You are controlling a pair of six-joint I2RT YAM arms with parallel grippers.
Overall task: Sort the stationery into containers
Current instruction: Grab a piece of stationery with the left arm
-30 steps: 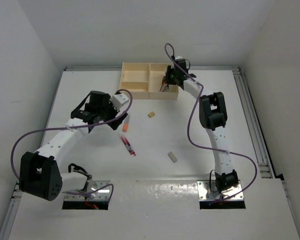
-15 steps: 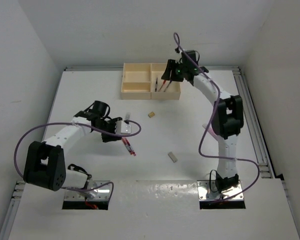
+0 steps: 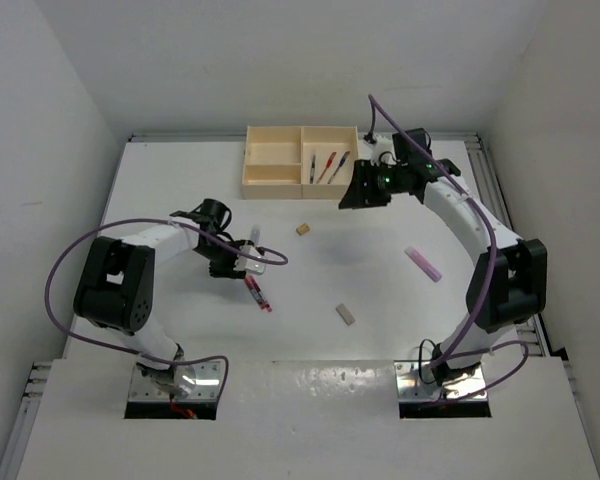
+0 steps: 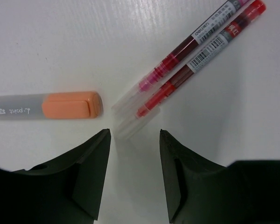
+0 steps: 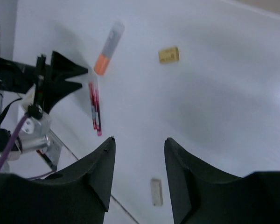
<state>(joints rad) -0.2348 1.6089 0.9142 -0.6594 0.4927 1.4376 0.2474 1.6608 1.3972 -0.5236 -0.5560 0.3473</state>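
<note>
The cream tray point(image 3: 272, 185) stands at the back, and three pens point(image 3: 326, 166) lie in its large right compartment. Two red pens point(image 4: 199, 49) lie side by side on the table, their clear caps just ahead of my open left gripper point(image 4: 133, 133), which holds nothing. The short orange marker point(image 4: 46, 106) lies to their left. In the top view the left gripper point(image 3: 242, 264) sits low beside these pens point(image 3: 257, 294). My right gripper point(image 3: 360, 194) hangs open and empty in front of the tray's right end. The tan block point(image 3: 303, 228) and the beige eraser block point(image 3: 346, 314) lie on the table.
A pink-lilac block point(image 3: 424, 263) lies on the table under the right arm. Purple cables loop from both arms. The right wrist view shows the marker point(image 5: 108, 48), tan block point(image 5: 169, 54), red pens point(image 5: 95, 112) and eraser block point(image 5: 156, 192) below.
The right gripper let pens go into the tray and drew back from it toward the near right. The left gripper came down to the two red pens and its jaws narrowed.
</note>
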